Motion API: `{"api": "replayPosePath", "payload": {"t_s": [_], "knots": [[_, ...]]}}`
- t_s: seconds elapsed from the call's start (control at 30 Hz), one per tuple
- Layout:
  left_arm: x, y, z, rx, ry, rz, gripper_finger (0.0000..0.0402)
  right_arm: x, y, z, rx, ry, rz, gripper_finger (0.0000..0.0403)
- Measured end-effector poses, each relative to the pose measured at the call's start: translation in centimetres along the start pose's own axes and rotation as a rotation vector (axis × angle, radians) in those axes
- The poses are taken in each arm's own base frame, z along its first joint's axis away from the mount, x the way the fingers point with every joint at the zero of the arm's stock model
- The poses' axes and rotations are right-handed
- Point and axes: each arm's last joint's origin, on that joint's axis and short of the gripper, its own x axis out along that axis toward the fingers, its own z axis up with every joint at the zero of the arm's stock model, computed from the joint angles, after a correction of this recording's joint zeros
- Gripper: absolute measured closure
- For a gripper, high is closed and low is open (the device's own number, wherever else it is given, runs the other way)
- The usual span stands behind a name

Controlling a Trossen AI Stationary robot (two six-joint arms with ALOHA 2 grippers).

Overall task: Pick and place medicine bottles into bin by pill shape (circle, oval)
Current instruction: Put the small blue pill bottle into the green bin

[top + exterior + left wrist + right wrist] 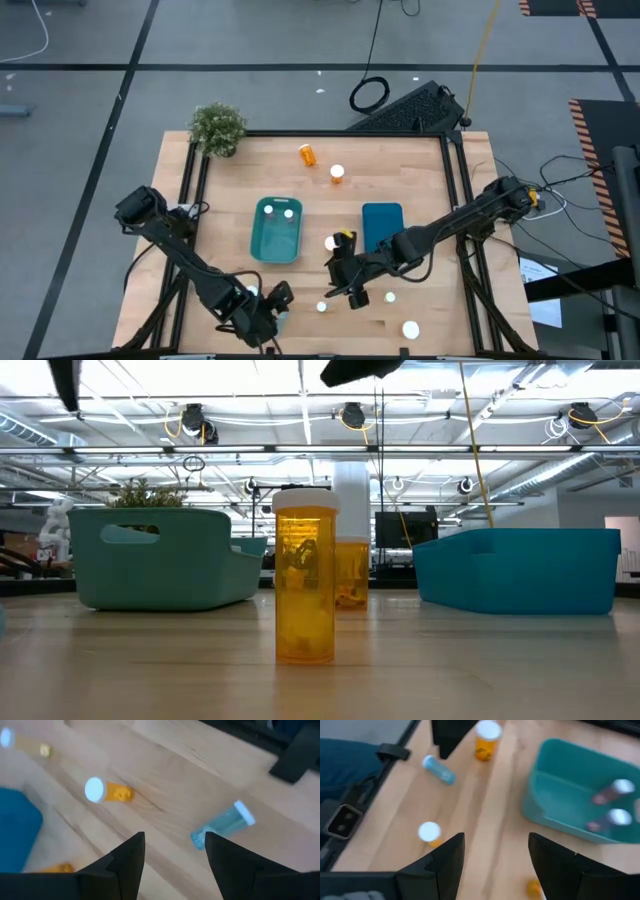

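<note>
My left gripper (175, 837) hovers open at the table's near edge, left of centre (272, 308). Ahead of its fingers a light-blue medicine bottle (222, 825) lies on its side on the wood. An orange bottle with a white cap (107, 791) stands farther off. My right gripper (495, 837) hangs open above the table's near middle (350, 290), between the bins and the near edge. The teal bin (555, 815) holds two bottles (615, 802). The blue bin (382, 225) stands to its right. Neither gripper touches a bottle.
More bottles stand or lie loose: two at the far middle (307, 154) (337, 174), and several near the front right (410, 328). An orange one (304, 575) stands upright in front of the low camera. A potted plant (217, 128) sits at the far left corner.
</note>
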Motion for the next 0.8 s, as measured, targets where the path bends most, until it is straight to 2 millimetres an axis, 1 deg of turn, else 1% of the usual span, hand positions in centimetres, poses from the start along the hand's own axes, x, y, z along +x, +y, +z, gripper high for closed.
{"api": "replayPosePath", "payload": {"t_s": [0.1,0.2,0.3,0.37,0.47,0.63,0.8], "knots": [[0.1,0.2,-0.1,0.184,-0.011,-0.03,0.019,-0.5,0.0,0.1,0.007,-0.008,0.001,0.019],[0.0,-0.1,0.0,0.366,-0.027,-0.047,0.019,-0.5,0.2,0.1,0.008,-0.008,0.004,0.019],[0.1,-0.3,0.0,0.517,-0.041,-0.07,0.019,-0.5,0.3,0.0,0.013,0.0,0.01,0.019],[0.6,-0.3,-0.2,0.596,-0.051,-0.097,0.019,-0.6,0.4,-0.1,0.017,0.005,0.011,0.019],[1.9,-0.2,-0.3,0.657,-0.041,-0.108,0.019,-0.6,0.6,-0.1,0.02,0.005,0.014,0.019],[4.4,-0.5,-0.7,0.703,-0.02,-0.144,0.019,-0.6,0.7,-0.1,0.019,0.009,0.016,0.019],[5.2,-0.8,-0.9,0.713,-0.003,-0.176,0.019,-0.6,0.7,-0.2,0.03,0.017,0.015,0.019]]}}
